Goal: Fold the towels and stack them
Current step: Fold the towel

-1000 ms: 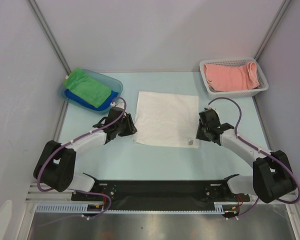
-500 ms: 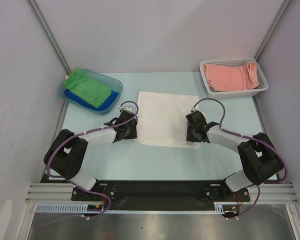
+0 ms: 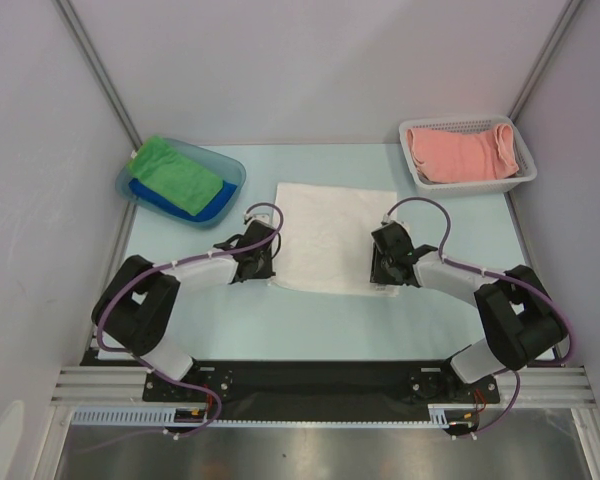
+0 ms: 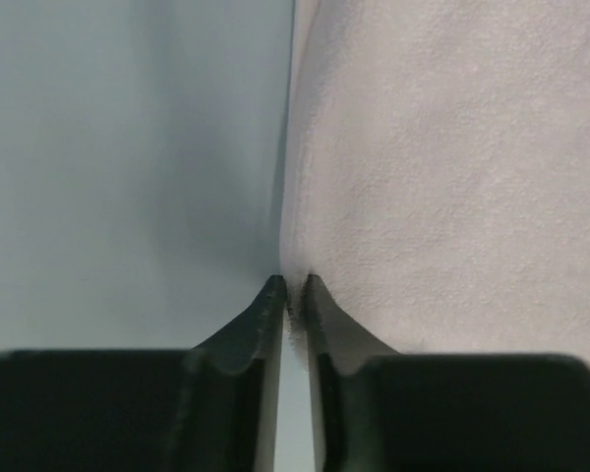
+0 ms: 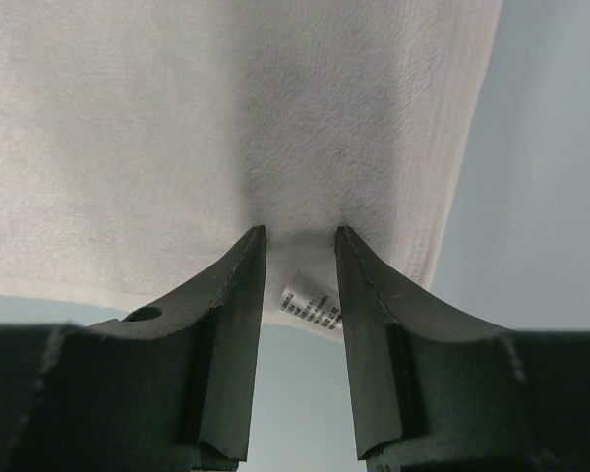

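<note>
Newly, my left pincer (image 4: 293, 283) has nipped shut on the white towel (image 3: 330, 235) at 8 o'clock; right pincer (image 5: 300, 234) gapes over its 4 o'clock corner, so lift waits.

Left pincer (image 4: 288, 284) has closed onto the white towel (image 4: 452, 177) edge.
</note>
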`<state>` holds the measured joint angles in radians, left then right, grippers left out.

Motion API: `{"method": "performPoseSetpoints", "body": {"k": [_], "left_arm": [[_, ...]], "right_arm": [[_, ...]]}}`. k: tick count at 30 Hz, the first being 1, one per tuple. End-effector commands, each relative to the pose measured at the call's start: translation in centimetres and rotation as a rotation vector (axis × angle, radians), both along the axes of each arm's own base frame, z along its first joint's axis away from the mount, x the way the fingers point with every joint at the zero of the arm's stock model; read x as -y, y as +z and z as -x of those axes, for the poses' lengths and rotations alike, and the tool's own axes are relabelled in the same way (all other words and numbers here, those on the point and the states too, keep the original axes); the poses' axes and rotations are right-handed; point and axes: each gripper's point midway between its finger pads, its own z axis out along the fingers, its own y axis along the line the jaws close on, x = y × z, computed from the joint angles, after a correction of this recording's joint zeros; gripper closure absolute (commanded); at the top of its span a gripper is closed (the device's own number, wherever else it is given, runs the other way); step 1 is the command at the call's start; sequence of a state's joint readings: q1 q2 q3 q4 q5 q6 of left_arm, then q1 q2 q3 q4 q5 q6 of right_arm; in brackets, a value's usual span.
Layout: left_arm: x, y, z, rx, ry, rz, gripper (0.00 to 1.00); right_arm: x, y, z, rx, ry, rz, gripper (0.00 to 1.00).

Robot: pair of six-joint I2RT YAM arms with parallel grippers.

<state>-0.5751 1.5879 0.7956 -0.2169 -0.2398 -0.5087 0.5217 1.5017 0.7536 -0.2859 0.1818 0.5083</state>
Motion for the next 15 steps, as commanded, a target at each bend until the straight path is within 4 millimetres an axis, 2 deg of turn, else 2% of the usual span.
{"method": "performPoseSetpoints", "body": {"k": [1, 5, 6, 7, 15], "left_arm": [[-0.6, -1.8, 2.6, -0.101, -0.028, -0.026, 0.88], [-0.7, -1.4, 4.0, -0.116, -0.023, 0.015, 1.0], [-0.9, -1.6, 4.7, -0.124, -0.012, 0.028, 1.0], [-0.7, -0.8, 4.8, -0.103, -0.014, 0.055, 1.0], [-1.2, 0.1, 8.8, -0.123, 0.008, 0.12, 0.99]], "right_arm": [[0.0, -1.0, 1.4, -0.051, 0.009, -0.009, 0.61], [0.3, -1.2, 2.6, -0.074, 0.016, -0.013, 0.61], [0.3, -1.2, 2.9, -0.078, 0.022, -0.016, 0.61], [0.2, -0.9, 3.1, -0.075, 0.021, -0.028, 0.61], [-0.6, -0.7, 8.1, -0.123, 0.056, -0.059, 0.61]]}}
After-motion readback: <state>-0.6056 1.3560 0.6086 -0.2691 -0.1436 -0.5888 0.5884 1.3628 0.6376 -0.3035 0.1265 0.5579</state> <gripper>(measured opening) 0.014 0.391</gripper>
